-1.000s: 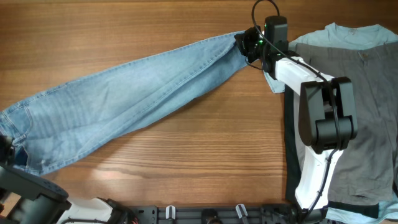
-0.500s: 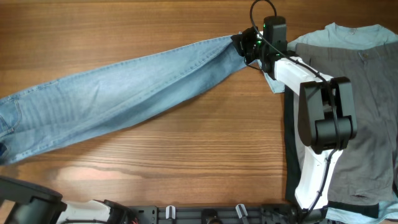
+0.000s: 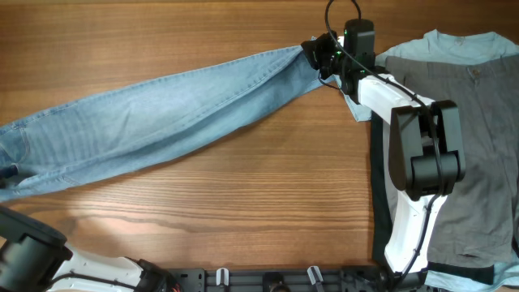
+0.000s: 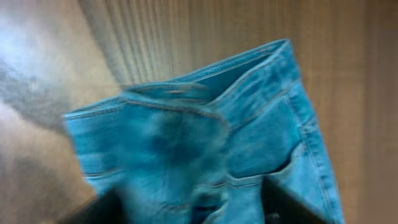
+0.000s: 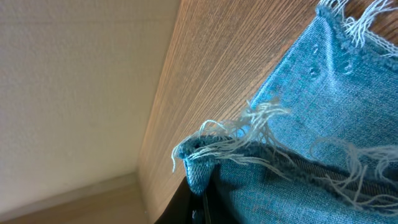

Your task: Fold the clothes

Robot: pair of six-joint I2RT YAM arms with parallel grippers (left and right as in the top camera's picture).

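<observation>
The light-blue jeans lie stretched in a long slant across the wooden table, waist at the left edge, frayed hems at the upper right. My right gripper is shut on the hem end; its wrist view shows the frayed hem pinched in the right gripper. At the far left edge my left gripper is at the waist. In the blurred left wrist view the left gripper has dark fingers standing wide apart, with the jeans' waistband and pocket slack between them.
A grey garment over a light-blue shirt lies spread at the right, under and beside the right arm's white base. The left arm's body sits at the bottom left corner.
The waist end was drawn left and the jeans pulled out straighter. The left gripper's fingers have spread apart at the waistband. The right gripper stays clamped on the hem.
</observation>
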